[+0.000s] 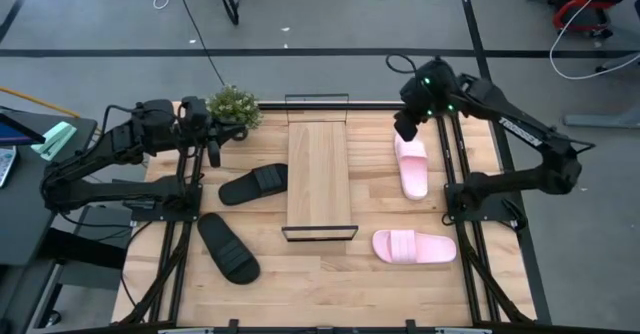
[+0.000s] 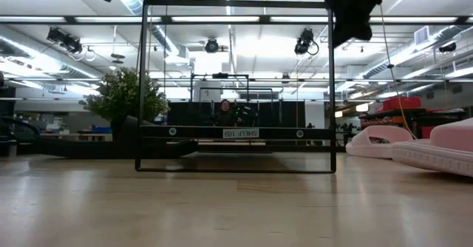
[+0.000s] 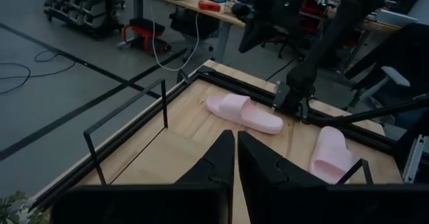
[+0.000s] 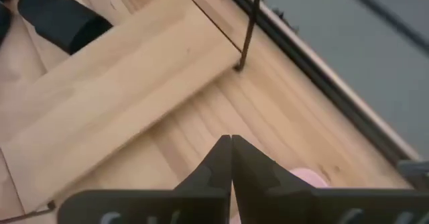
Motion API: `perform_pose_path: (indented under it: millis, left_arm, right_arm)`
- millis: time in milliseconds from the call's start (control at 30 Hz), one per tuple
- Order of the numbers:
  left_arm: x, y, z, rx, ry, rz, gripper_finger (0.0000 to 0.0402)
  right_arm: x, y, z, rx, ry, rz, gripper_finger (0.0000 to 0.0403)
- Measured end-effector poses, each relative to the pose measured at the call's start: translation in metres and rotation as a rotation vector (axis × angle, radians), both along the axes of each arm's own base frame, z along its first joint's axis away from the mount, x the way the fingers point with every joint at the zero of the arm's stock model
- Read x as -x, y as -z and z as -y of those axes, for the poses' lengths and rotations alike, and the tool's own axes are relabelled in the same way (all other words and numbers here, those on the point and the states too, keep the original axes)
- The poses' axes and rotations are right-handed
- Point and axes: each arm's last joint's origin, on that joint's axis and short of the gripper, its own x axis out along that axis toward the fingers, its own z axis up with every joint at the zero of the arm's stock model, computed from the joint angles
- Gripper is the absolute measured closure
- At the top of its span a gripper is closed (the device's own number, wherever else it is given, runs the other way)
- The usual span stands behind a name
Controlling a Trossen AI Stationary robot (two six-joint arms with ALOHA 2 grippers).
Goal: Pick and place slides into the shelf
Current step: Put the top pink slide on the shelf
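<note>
All four slides are lying on the bench (image 1: 330, 274) beside the empty shelf (image 1: 318, 174), while the right gripper (image 1: 405, 129), fingers clenched, is hovering over a pink slide (image 1: 411, 166) and risking striking its strap unless reopened.

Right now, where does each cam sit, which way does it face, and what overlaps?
High: overhead, straight down on the table; both arms, shelf, four slides.
Low: tabletop height, level through the shelf's wire frame into the room; right arm overhead.
Left wrist: above the table's far left, past the shut left gripper, facing the pink slides and right arm.
Right wrist: down past the shut right gripper at the plank.
Shared: the shelf shows in all four.
</note>
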Motion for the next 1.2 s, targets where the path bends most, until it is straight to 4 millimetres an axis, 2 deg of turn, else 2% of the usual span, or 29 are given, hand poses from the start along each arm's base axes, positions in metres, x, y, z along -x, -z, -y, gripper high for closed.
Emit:
perform_pose_path:
  millis: [300, 400, 567, 767, 967, 1200]
  left_arm:
    - [0.0, 0.0, 0.0, 0.058, -0.014, 0.018, 0.038]
    - [0.0, 0.001, 0.0, 0.076, -0.018, 0.019, 0.0374]
    - [0.0, 0.001, 0.0, 0.079, -0.019, 0.02, 0.037]
    - [0.0, 0.001, 0.0, 0.081, -0.019, 0.022, 0.0379]
    - [0.0, 0.001, 0.0, 0.082, -0.019, 0.022, 0.0376]
    - [0.0, 0.001, 0.0, 0.082, -0.019, 0.022, 0.0367]
  right_arm:
    - [0.006, 0.044, 0.042, -0.239, 0.086, -0.196, 0.0389]
    - [0.007, 0.059, 0.05, -0.332, 0.058, -0.253, 0.0389]
    - [-0.001, 0.079, 0.061, -0.383, 0.025, -0.316, 0.0377]
    - [-0.009, 0.099, 0.071, -0.421, -0.015, -0.374, 0.0317]
    - [-0.008, 0.121, 0.084, -0.461, 0.066, -0.484, 0.0247]
    - [-0.007, 0.141, 0.095, -0.533, 0.104, -0.527, 0.0187]
